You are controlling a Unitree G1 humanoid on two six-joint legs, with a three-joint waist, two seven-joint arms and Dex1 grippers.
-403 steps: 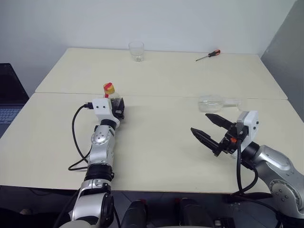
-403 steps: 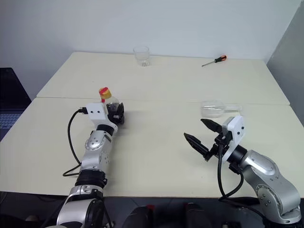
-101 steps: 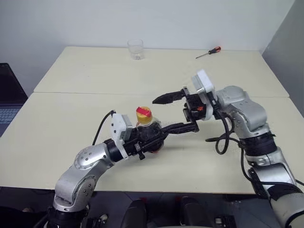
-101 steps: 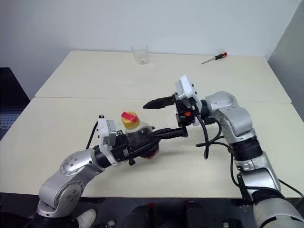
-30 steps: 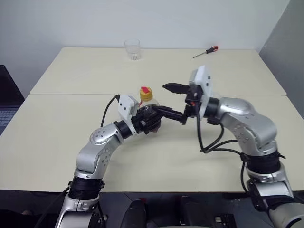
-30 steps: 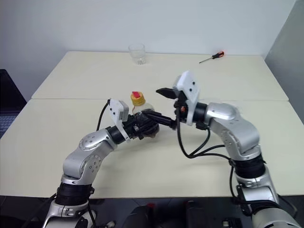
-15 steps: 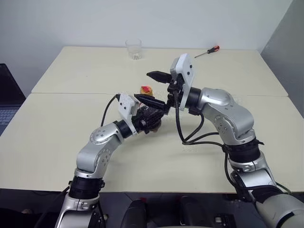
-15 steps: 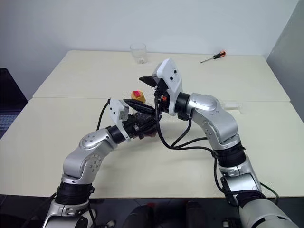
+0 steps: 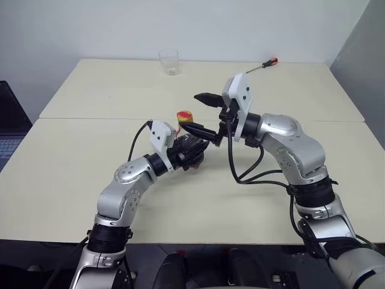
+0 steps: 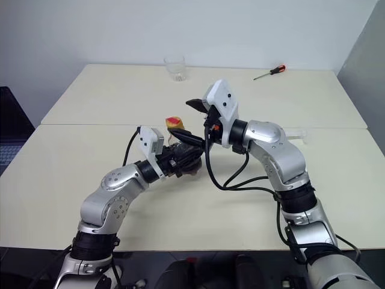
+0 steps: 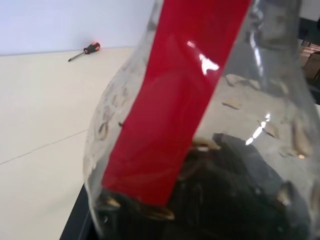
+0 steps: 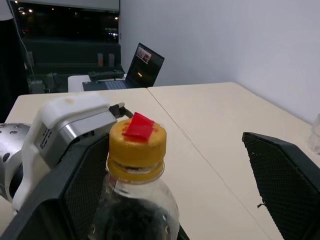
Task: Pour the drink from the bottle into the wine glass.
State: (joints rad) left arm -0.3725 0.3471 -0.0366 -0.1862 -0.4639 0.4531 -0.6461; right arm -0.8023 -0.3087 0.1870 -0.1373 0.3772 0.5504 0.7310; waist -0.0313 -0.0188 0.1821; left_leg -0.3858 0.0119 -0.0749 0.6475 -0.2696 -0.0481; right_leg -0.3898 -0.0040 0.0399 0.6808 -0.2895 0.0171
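My left gripper point(image 9: 187, 152) is shut on the bottle point(image 9: 191, 147), holding its rounded body upright above the table. The dark drink point(image 11: 225, 200) fills its lower part, below the red label point(image 11: 175, 100). The yellow cap point(image 12: 137, 145) carries a red strip. From the right, my right gripper point(image 9: 189, 111) stands open at cap height. One black finger is behind the cap and one in front, and neither touches it. The wine glass point(image 10: 298, 133) is mostly hidden behind my right arm, with a clear part showing on the table.
A short clear tumbler point(image 9: 169, 61) stands at the far edge of the cream table point(image 9: 72, 174). A screwdriver point(image 9: 263, 65) with a red handle lies at the back right. An open laptop point(image 12: 145, 65) sits on a desk off the table's left side.
My right gripper has risen from near the wine glass to cap height and rolled a little, still open. My left gripper has lifted the bottle and carried it toward the middle.
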